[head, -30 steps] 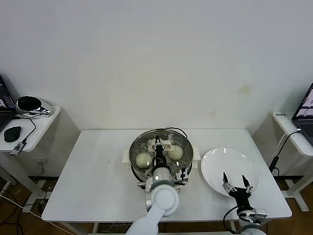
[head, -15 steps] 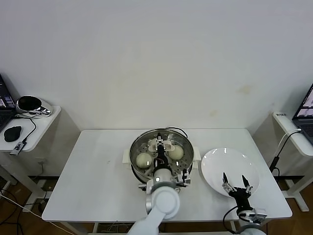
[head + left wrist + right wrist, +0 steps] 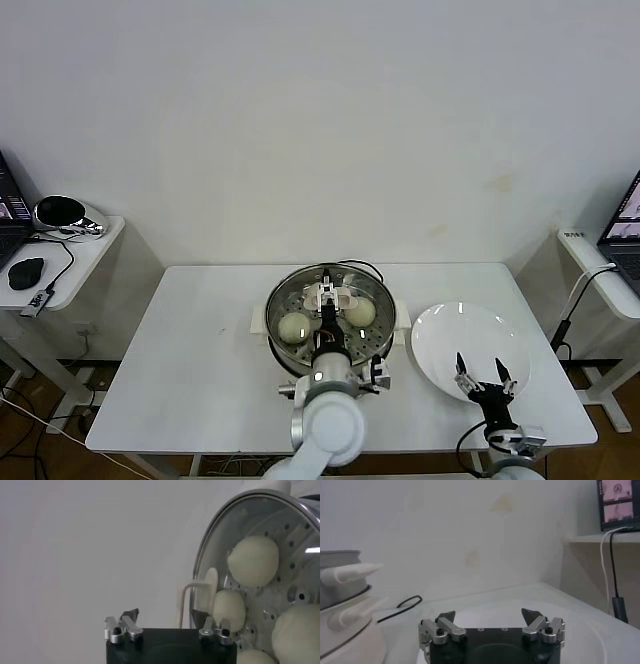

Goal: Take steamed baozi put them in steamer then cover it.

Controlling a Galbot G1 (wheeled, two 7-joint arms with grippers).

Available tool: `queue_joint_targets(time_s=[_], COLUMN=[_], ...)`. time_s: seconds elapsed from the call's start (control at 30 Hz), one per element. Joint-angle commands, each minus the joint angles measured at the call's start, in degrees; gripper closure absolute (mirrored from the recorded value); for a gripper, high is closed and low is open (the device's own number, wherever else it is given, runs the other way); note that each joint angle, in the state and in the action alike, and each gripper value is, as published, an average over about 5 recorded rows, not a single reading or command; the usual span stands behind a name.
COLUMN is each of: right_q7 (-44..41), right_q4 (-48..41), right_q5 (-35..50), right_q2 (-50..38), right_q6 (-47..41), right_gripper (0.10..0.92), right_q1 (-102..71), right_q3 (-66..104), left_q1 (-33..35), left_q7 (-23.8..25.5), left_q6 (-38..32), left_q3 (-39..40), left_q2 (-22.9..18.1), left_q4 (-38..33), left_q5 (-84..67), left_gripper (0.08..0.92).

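Observation:
The steamer [image 3: 276, 302] stands mid-table with the clear glass lid [image 3: 372, 296] lying on it. Through the glass I see steamed baozi [image 3: 294, 326] [image 3: 359, 312] on the perforated tray; the left wrist view shows several [image 3: 253, 560] [image 3: 229, 610] [image 3: 297, 630]. My left gripper [image 3: 328, 314] [image 3: 167, 616] is open just behind the lid's white handle [image 3: 331, 295] [image 3: 210, 582], holding nothing. My right gripper [image 3: 485, 368] [image 3: 489, 615] hovers open and empty over the white plate [image 3: 440, 335] [image 3: 580, 630].
A black cord [image 3: 365, 268] [image 3: 402, 605] runs behind the steamer. A side table [image 3: 90, 250] at the left carries a mouse [image 3: 25, 272] and a shiny round object [image 3: 60, 213]. A shelf with a laptop [image 3: 620, 250] stands at the right.
My left gripper has opened, let go of the lid's handle and drawn back a little toward my body. The lid stays on the steamer. The right arm has not moved.

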Motion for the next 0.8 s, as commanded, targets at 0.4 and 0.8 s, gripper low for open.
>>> queue_joint_targets(time_s=[0.4, 0.8], right_q7=[-0.33, -0.76], right_q4=[2.21, 7.8], right_q5=[-0.81, -6.02], right_q2=[-0.63, -2.26], right_q6=[-0.6, 1.02], right_gripper=[0.203, 0.203], right_q1=[-1.94, -9.14], right_q3=[-0.16, -3.65], left_q1=[8.94, 23.5], left_q7=[-8.11, -27.52], left_q6=[-0.96, -25.01], left_q3=[-4.95, -34.84], left_q2=[6.92, 9.64], left_q4=[-21.98, -26.26], left_q5=[-13.91, -74.59], left_gripper=[0.177, 0.177])
